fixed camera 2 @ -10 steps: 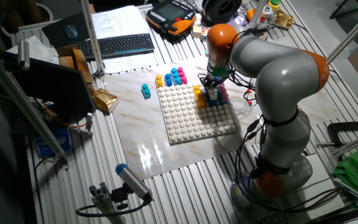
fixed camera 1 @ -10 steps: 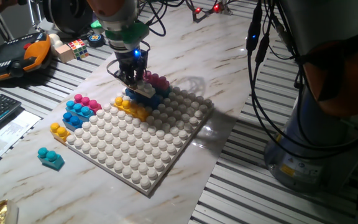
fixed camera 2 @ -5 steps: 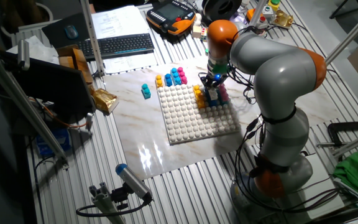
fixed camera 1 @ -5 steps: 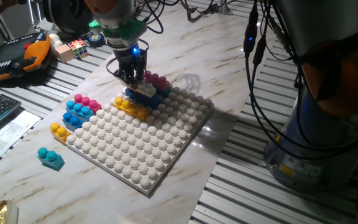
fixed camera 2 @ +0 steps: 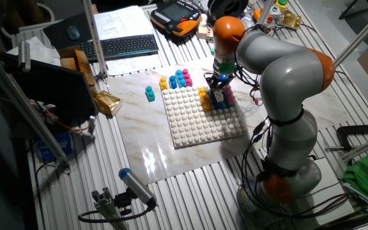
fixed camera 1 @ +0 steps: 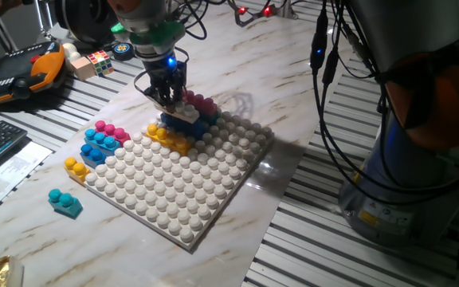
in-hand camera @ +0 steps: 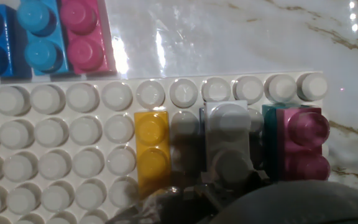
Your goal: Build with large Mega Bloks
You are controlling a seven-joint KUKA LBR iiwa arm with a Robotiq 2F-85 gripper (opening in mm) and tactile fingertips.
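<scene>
The pincer (fixed camera 1: 168, 97) is at a pale grey brick (fixed camera 1: 183, 114) over a blue brick (fixed camera 1: 200, 124) near one edge of the white studded baseplate (fixed camera 1: 183, 185); whether its fingers are apart or together cannot be told. Flanking the blue brick on the baseplate are a yellow-orange brick (in-hand camera: 151, 149) and a pink brick (in-hand camera: 304, 145). Off the baseplate, on the marble bench (fixed camera 1: 293, 88), pink, light blue and blue bricks (fixed camera 1: 100, 140) lie side by side at the baseplate's edge, with a small yellow-orange brick (fixed camera 1: 76, 168) at its corner and a teal brick (fixed camera 1: 64, 202) farther out.
</scene>
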